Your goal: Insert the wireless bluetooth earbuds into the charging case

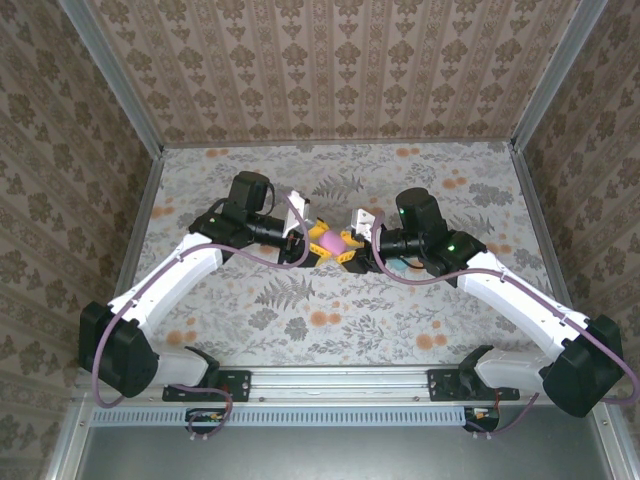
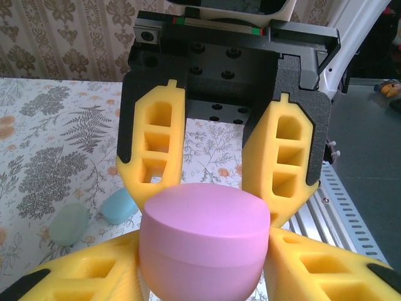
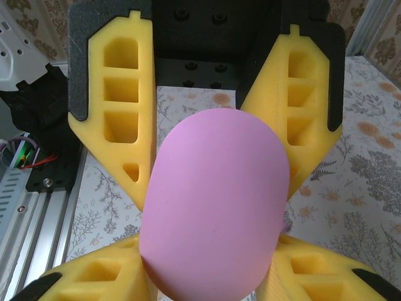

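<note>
Wallpapered walls [image 1: 330, 60] enclose a floral-print desk [image 1: 300, 320]. Item: pink charging case [image 2: 203, 241], egg-shaped, held clear of the desk at centre between both arms. Left pincer [image 1: 312, 243]: yellow fingers pressed against the case's lower body. Right pincer [image 1: 358, 253]: closed on the same case from the opposite side. Lid: sits flush along its seam, apparently closed. Also present: mint case [image 2: 69, 223] and blue case [image 2: 119, 205], lying side by side on the desk. Earbuds: whether any sit inside cannot be told. Progress, as judged: early; opening and seating the buds remain.
</note>
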